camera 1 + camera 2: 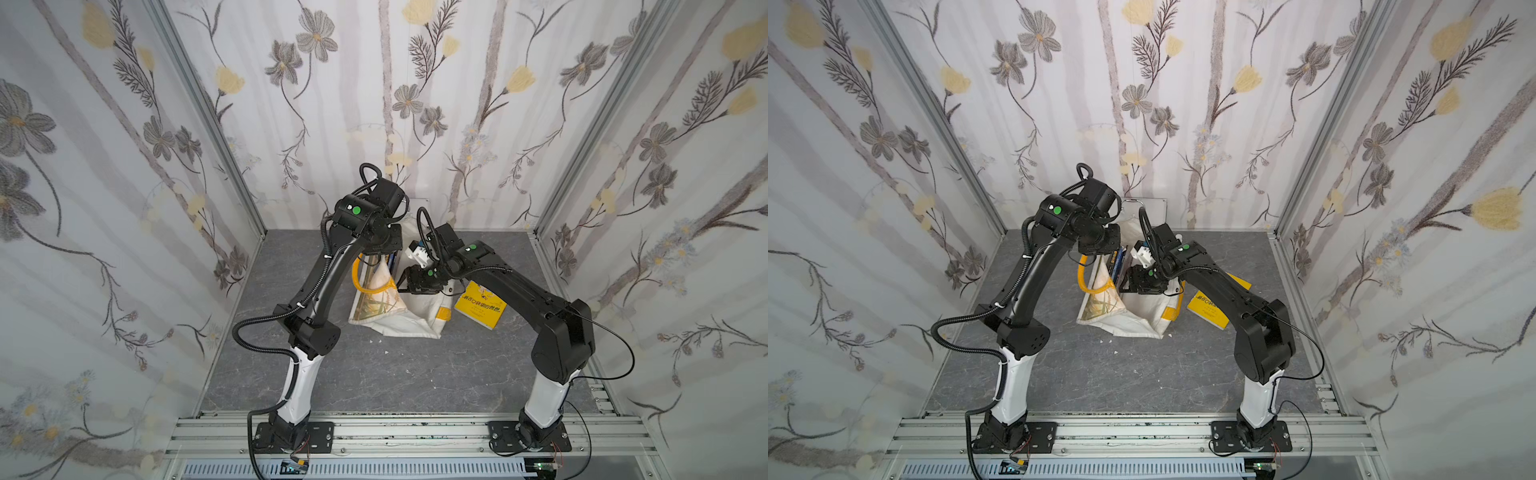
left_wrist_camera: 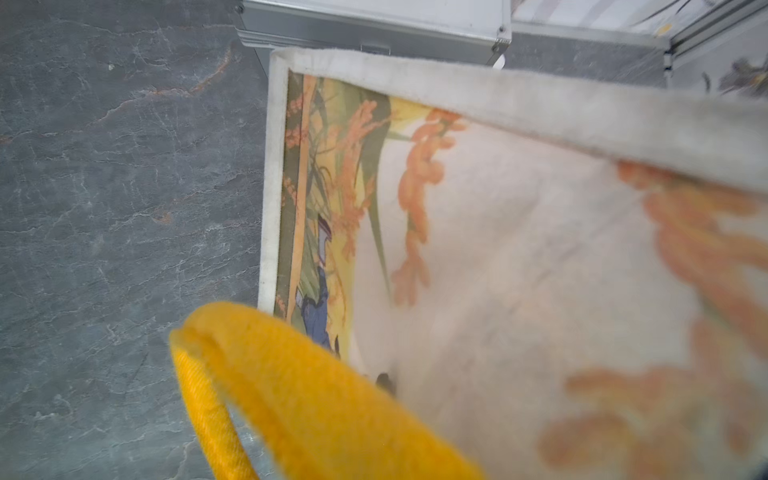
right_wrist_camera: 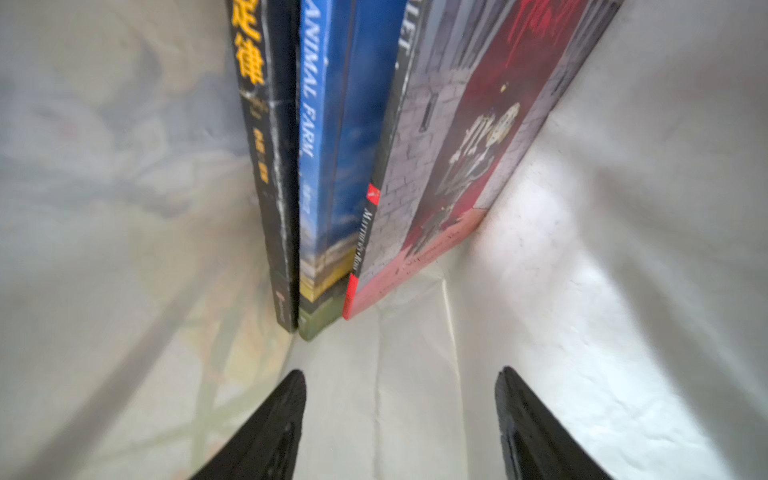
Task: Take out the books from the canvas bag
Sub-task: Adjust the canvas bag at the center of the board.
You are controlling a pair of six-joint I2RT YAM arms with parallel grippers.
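The canvas bag (image 1: pixel 399 322) sits on the tabletop (image 1: pixel 374 374). Inside it 3 books stand side by side: a black book (image 3: pixel 270 166) with an orange title, Animal Farm (image 3: pixel 328 166) and a pinkish-red castle book (image 3: pixel 457 145). The right hand (image 3: pixel 402 372) is inside the bag, wide and empty. The yellow book (image 1: pixel 478 309) lies just beside the bag. The left hand (image 1: pixel 380 249), at the bag's rim, is closed.

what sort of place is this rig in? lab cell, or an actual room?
Most likely a purpose-built robot test cell, not a real room: left arm and right arm bolted to an aluminium rail, floral printed panels on a metal frame as backdrop, and a slate-look tabletop.
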